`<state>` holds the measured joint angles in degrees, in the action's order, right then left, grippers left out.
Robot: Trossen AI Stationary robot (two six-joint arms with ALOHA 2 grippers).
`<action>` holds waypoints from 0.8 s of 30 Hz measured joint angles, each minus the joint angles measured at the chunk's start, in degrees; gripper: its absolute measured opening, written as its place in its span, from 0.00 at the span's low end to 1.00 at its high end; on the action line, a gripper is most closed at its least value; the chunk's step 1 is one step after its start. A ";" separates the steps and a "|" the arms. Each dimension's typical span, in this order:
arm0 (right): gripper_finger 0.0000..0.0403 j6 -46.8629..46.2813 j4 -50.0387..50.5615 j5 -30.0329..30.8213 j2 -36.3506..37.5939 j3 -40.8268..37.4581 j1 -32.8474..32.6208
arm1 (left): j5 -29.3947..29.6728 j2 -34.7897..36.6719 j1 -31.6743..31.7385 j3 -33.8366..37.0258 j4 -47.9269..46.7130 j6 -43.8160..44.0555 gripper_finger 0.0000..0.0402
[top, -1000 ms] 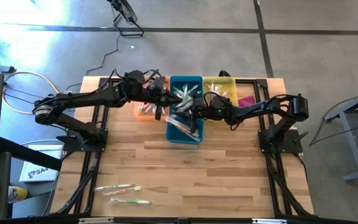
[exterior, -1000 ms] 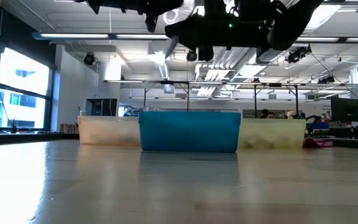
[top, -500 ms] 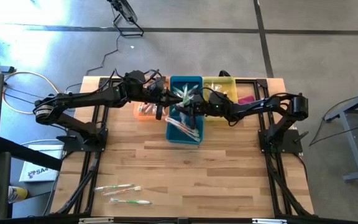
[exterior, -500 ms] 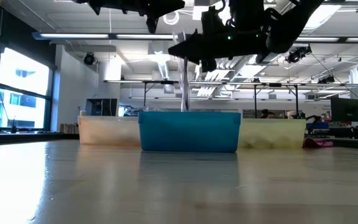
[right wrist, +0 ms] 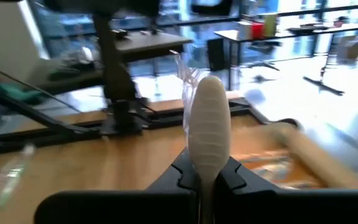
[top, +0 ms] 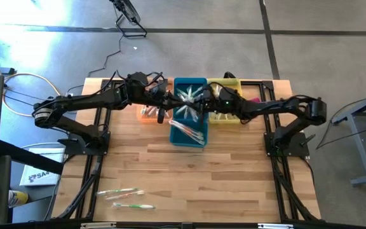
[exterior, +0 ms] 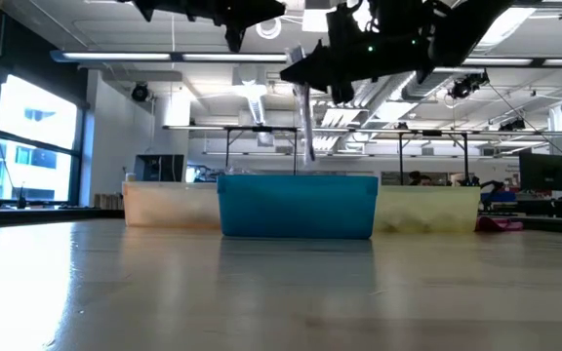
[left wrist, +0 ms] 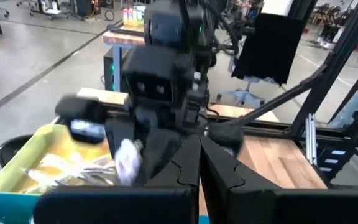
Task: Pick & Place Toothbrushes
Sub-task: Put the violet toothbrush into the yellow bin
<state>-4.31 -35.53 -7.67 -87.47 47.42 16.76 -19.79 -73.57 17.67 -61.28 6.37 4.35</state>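
Risk of the wrapped toothbrush (right wrist: pixel 207 127) slipping: slick wrapper, thin pinch, gripped near one end and dangling over the blue bin (exterior: pixel 298 206). Right gripper (right wrist: pixel 206 172) clamped on it, raised above the bin's far side, possibly nearing the yellow bin (top: pixel 229 84). Left gripper (left wrist: pixel 199 163) closed, empty, hovering alongside.

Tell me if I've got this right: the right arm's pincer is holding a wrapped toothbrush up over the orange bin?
Not quite. The right pincer does hold a wrapped toothbrush, but the high view shows it over the blue bin near the yellow one, not the orange bin.
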 joint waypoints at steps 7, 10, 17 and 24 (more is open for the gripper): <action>0.01 5.84 14.08 14.04 8.44 0.00 0.19 | 3.66 1.28 0.00 -0.02 -2.50 -1.05 0.00; 0.01 5.81 19.43 20.93 11.08 0.02 0.80 | 4.43 2.00 0.00 0.00 -3.69 -1.53 0.00; 0.01 0.09 29.44 26.83 12.05 0.02 7.90 | 4.55 2.44 -0.02 0.00 -4.67 -1.54 0.00; 0.01 -9.91 39.38 26.83 11.07 0.00 18.56 | 4.52 2.44 -0.02 0.00 -7.89 -1.41 0.00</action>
<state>-14.21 3.85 19.16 -76.39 47.42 35.32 -15.27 -71.13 17.65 -61.28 -1.52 2.94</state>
